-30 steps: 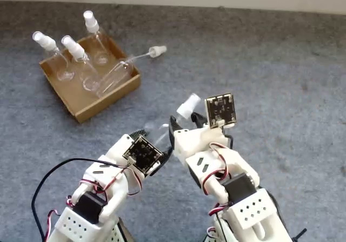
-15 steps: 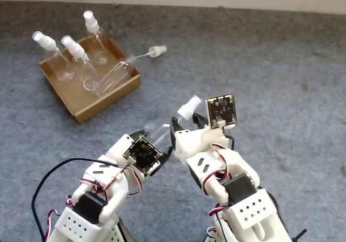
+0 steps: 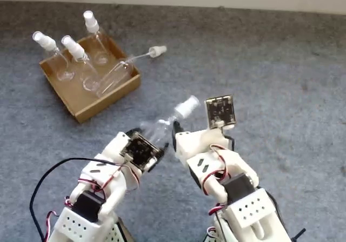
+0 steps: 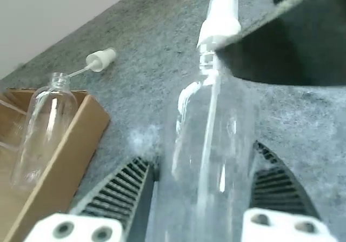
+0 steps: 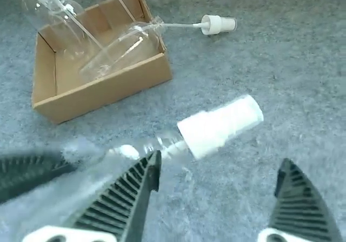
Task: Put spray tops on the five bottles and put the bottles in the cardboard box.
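high view shows the left gripper (image 3: 155,134) low in the middle of the grey carpet-like table top (image 3: 259,64), closed around the body of a clear plastic bottle (image 3: 160,126) that is tilted, its white spray top (image 3: 186,107) pointing up and away from the arms. left wrist view has this bottle (image 4: 211,139) clamped between the two ribbed jaws of the left gripper (image 4: 208,155), with the spray top (image 4: 219,18) seated on the neck.

the right gripper (image 3: 176,127) sits just beside the bottle's neck. right wrist view shows the right gripper (image 5: 220,163) spread wide with nothing in its grasp; the spray top (image 5: 220,126) lies just ahead of the gap, touching neither jaw.

the brown cardboard box (image 3: 108,99) stands well apart, at the far left of the table. three clear bottles with white spray tops (image 3: 73,47) stand leaning inside it. a fourth clear bottle (image 3: 113,74) lies slanted over the box's right-hand wall, neck outward. a loose white spray head (image 3: 158,51) rests on the table beside the box, its thin tube reaching to that bottle's open neck.
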Action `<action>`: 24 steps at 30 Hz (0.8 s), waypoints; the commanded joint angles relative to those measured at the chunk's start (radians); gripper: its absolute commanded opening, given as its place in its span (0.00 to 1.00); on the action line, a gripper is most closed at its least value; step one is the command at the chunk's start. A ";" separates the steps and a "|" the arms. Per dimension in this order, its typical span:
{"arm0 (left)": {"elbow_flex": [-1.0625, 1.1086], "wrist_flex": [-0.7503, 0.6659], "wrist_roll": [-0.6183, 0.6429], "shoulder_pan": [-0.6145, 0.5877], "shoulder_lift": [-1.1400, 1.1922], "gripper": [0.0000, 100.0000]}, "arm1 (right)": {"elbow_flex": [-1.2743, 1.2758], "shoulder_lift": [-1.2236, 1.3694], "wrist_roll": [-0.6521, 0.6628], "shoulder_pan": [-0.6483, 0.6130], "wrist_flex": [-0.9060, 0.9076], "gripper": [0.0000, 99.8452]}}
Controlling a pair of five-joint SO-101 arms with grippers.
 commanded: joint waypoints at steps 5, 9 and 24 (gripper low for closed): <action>0.022 -0.041 -0.015 -0.021 -0.010 0.12 | -0.005 -0.001 0.005 0.056 0.021 0.37; 0.022 -0.041 -0.015 -0.021 -0.010 0.12 | -0.007 -0.001 0.000 0.197 0.019 0.37; 0.022 -0.147 -0.011 -0.142 -0.013 0.12 | 0.002 -0.001 -0.005 0.343 0.016 0.37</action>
